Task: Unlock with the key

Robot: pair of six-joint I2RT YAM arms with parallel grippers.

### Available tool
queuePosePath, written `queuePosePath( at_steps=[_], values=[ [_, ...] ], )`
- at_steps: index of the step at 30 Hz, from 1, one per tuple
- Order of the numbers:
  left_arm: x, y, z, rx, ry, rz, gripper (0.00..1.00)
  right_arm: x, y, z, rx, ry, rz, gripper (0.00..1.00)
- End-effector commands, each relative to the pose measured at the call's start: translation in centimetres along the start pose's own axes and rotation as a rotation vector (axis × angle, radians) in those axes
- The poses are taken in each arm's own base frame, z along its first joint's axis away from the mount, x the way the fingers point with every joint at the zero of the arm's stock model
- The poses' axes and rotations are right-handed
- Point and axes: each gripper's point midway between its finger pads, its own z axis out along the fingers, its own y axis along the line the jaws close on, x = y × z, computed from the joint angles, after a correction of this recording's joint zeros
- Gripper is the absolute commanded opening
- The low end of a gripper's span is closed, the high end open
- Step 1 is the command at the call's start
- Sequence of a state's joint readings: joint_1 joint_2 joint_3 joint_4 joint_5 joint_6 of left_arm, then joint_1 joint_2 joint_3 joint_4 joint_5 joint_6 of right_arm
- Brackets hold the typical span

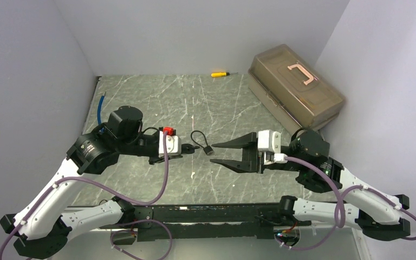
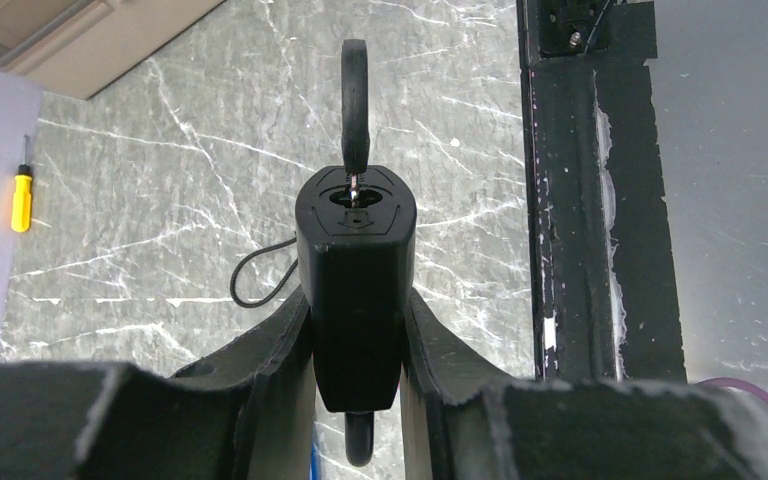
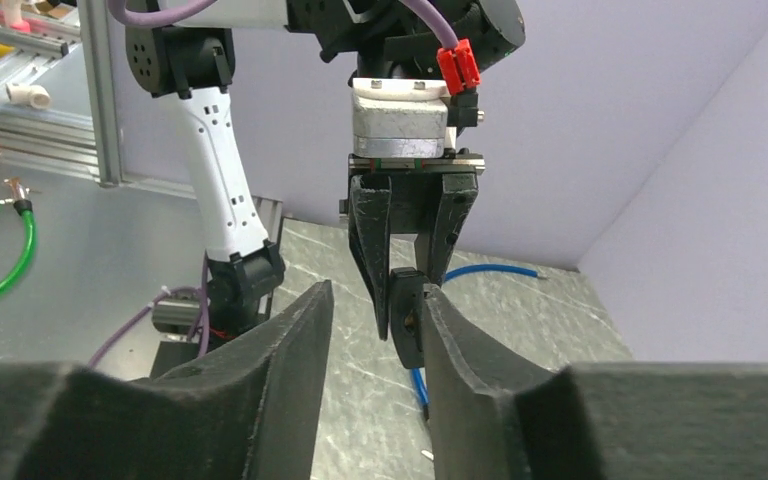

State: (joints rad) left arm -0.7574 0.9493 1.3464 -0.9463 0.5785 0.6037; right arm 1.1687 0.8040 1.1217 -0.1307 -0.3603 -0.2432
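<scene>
We see the left fingers (image 2: 260, 370) clenched on the black lock (image 2: 355, 270), holding it over the middle of the desk (image 1: 157, 103). Its keyhole end is turned toward the right arm. The key (image 2: 355, 95) sits in the keyhole, its black head sticking straight out. A thin black cord (image 2: 260, 280) loops from a small black thing on the desk toward the far edge.

The right fingers (image 3: 290, 360) are spread apart and grasp nothing. They face the lock from the right, and in the top view their tips stop short of the key's head. In the right wrist view one finger stands just beside it, but they do not touch.

A brown toolbox (image 1: 298, 89) with a pink handle sits at the far right corner. A yellow screwdriver (image 1: 219, 74) lies by the far edge, and a blue cable (image 1: 101, 108) runs along the left edge.
</scene>
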Motion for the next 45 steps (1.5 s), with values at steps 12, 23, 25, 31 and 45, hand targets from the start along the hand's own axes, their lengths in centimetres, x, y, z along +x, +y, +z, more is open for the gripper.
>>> queuePosePath(
  at_steps=[12,23,25,31,45],
  values=[
    [-4.9,0.0,-1.1,0.035,-0.155,0.070,0.00,1.7,-0.1,1.6,-0.027,0.063,-0.017,0.33],
    [-5.2,-0.9,-1.3,0.080,-0.171,0.085,0.00,2.0,-1.4,1.7,0.035,0.065,-0.028,0.33],
    [-5.2,-0.9,-1.3,0.085,-0.170,0.086,0.00,1.8,-1.6,1.8,0.039,0.060,-0.030,0.33],
    [-5.2,-1.2,-1.3,0.096,-0.176,0.084,0.00,2.5,-1.7,2.3,0.028,0.084,-0.029,0.30],
    [-5.2,-1.3,-1.3,0.095,-0.180,0.083,0.00,3.4,-1.4,2.9,-0.007,0.103,-0.003,0.00]
  ],
)
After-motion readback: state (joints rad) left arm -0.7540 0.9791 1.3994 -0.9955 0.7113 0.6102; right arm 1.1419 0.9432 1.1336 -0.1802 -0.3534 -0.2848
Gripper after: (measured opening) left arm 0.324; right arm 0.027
